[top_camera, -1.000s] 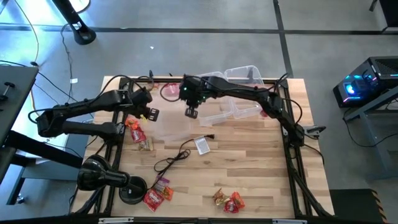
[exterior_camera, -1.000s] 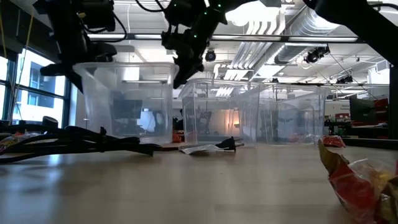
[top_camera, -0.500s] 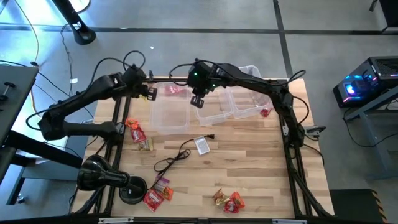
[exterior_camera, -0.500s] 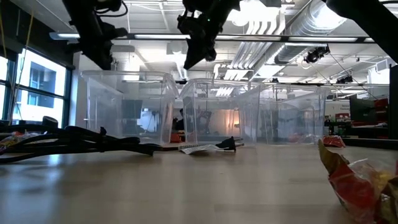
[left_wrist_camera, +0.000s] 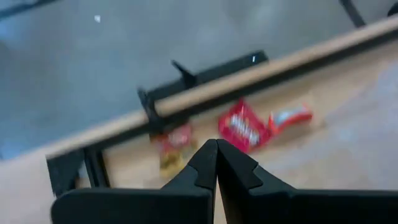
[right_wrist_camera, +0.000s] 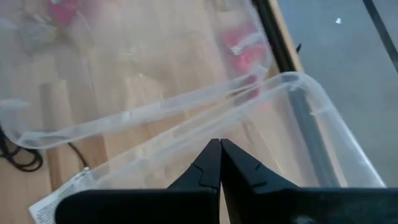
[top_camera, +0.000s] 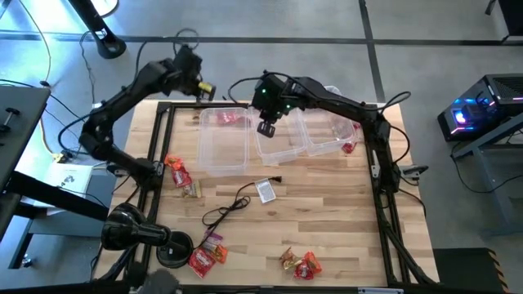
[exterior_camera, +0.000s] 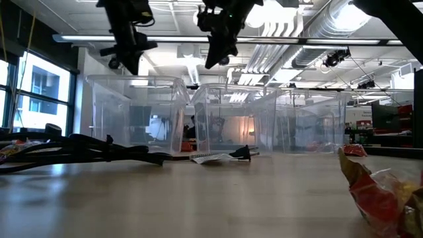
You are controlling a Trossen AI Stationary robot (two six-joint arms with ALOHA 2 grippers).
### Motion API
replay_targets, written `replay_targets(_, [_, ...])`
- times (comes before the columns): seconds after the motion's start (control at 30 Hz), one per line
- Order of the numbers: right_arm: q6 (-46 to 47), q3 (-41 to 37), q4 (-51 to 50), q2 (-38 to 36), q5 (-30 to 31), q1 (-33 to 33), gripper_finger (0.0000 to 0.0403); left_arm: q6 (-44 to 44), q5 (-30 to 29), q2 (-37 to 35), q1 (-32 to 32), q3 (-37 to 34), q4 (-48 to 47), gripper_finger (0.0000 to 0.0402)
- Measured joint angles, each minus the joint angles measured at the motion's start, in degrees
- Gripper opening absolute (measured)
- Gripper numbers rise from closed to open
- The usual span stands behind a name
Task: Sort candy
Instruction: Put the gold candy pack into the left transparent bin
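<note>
Overhead, both tools (top_camera: 204, 86) (top_camera: 266, 128) shut, raised.

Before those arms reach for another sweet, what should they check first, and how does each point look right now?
1. Left pincer empty, shut: ok.
2. Right pincer empty, shut: ok.
3. Three clear bins upright on the table: ok.
4. Candy waiting on the near edge of the table: ok.
5. Black cable lying between bins and near candy, could snag: not ok.
6. Which bin takes which colour: cannot tell.
</note>
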Motion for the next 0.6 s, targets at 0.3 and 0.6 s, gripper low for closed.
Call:
replay_targets(0.3, [-2.4,0.0,-2.8,-1.8,-4.8,-2.9,0.0,-4.0,4.8,9.7,6.0,8.6,-4.6,0.0056])
replay_targets(0.6, [-6.6,0.0,-9.2,-2.9,-8.9,-8.7,0.0,-12.0,7.6,11.6,4.7,8.6,-3.6,0.0133])
